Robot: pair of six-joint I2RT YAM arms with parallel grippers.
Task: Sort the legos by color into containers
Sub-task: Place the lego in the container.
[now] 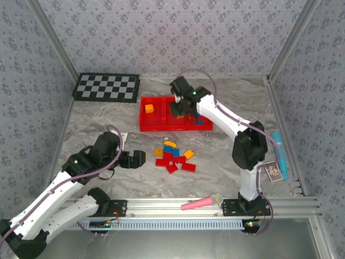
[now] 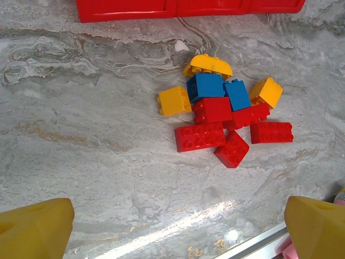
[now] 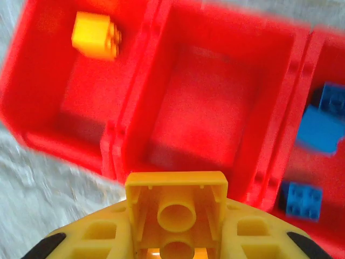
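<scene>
Right fingers (image 1: 180,109) clamped on a yellow lego (image 3: 176,208), hovering over the red tray (image 1: 161,128) at its middle compartment | left fingers (image 1: 136,159) spread wide, holding nothing, above the grey marbled desk (image 1: 89,116) | I see loose legos (image 1: 173,156) piled near the tray | flowery wallpapered walls (image 1: 172,32) all round

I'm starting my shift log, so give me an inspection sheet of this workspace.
Surface: grey marbled table.
Job's things: loose legos piled before the red tray; inside, a stored yellow brick left, blue bricks right, middle none seen.
Clutter: checkerboard, pink microphone toy, card box, teal object.
Grippers: left gripper open, facing the pile; right gripper shut on a held yellow brick over the tray.
Cables: purple cable along each arm.
Surroundings: patterned walls, aluminium rail.
</scene>
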